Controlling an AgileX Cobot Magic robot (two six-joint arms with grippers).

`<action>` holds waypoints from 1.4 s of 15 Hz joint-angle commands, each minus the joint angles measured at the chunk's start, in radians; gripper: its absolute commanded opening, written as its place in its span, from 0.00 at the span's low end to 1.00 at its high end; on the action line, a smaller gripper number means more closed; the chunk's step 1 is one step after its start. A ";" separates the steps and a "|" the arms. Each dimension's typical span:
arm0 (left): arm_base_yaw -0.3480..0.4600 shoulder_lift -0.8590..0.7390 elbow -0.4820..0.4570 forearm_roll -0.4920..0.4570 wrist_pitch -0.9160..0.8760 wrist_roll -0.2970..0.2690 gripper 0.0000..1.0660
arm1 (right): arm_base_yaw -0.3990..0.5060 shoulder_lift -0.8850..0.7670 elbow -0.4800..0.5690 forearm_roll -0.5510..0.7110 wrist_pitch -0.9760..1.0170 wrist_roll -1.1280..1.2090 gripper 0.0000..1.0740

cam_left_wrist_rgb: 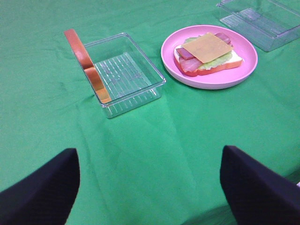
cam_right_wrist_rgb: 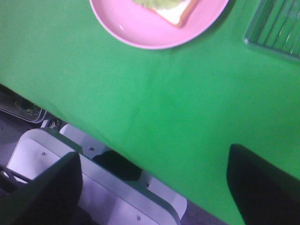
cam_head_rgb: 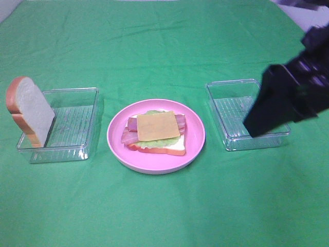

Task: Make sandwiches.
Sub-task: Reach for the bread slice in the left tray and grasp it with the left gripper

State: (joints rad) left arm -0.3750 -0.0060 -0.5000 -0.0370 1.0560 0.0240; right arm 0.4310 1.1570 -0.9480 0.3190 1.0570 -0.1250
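Observation:
An open sandwich lies on the round pink plate (cam_head_rgb: pixel 115 136) in the middle: a bread slice with lettuce, bacon strips (cam_head_rgb: pixel 128 135) and a yellow cheese square (cam_head_rgb: pixel 158 125) on top. It also shows in the left wrist view (cam_left_wrist_rgb: pixel 207 47). A second bread slice (cam_head_rgb: pixel 31 110) leans upright at the left end of the left clear container (cam_head_rgb: pixel 72 123). My right gripper (cam_head_rgb: pixel 259 123) hovers short of the right clear container (cam_head_rgb: pixel 229 110); its wrist view shows it open and empty (cam_right_wrist_rgb: pixel 154 154). My left gripper (cam_left_wrist_rgb: pixel 150 154) is open and empty, out of the high view.
Green cloth covers the table. In the right wrist view the table's front edge and a grey-white frame (cam_right_wrist_rgb: pixel 117 187) below it show, with the plate (cam_right_wrist_rgb: pixel 140 28) and the right container (cam_right_wrist_rgb: pixel 276 28) beyond. The right container (cam_left_wrist_rgb: pixel 262 21) holds nothing.

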 commanded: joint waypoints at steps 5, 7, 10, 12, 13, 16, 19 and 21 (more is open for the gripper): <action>-0.006 -0.020 0.002 -0.004 -0.012 0.002 0.73 | -0.001 -0.506 0.363 -0.012 0.027 -0.030 0.73; -0.006 -0.020 0.002 -0.004 -0.012 0.002 0.73 | -0.001 -0.695 0.413 -0.054 0.040 -0.026 0.73; -0.006 -0.020 0.002 -0.004 -0.012 0.002 0.73 | -0.001 -0.881 0.413 -0.190 0.088 0.069 0.73; -0.006 -0.016 0.002 -0.004 -0.012 0.002 0.73 | -0.001 -0.986 0.412 -0.218 0.085 0.076 0.73; -0.006 -0.006 0.002 -0.004 -0.013 0.002 0.73 | -0.001 -1.027 0.412 -0.228 0.074 0.059 0.73; -0.005 0.080 0.002 -0.004 -0.013 0.002 0.73 | -0.001 -1.125 0.438 -0.226 0.019 0.003 0.72; -0.005 0.227 -0.022 -0.004 -0.046 -0.024 0.73 | -0.001 -1.151 0.444 -0.226 0.009 0.003 0.71; -0.005 0.425 -0.104 0.005 -0.186 -0.124 0.73 | -0.001 -1.151 0.446 -0.227 0.006 0.003 0.69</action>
State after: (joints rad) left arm -0.3750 0.4030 -0.5950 -0.0330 0.9070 -0.0770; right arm 0.4310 0.0170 -0.5060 0.0970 1.0750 -0.1060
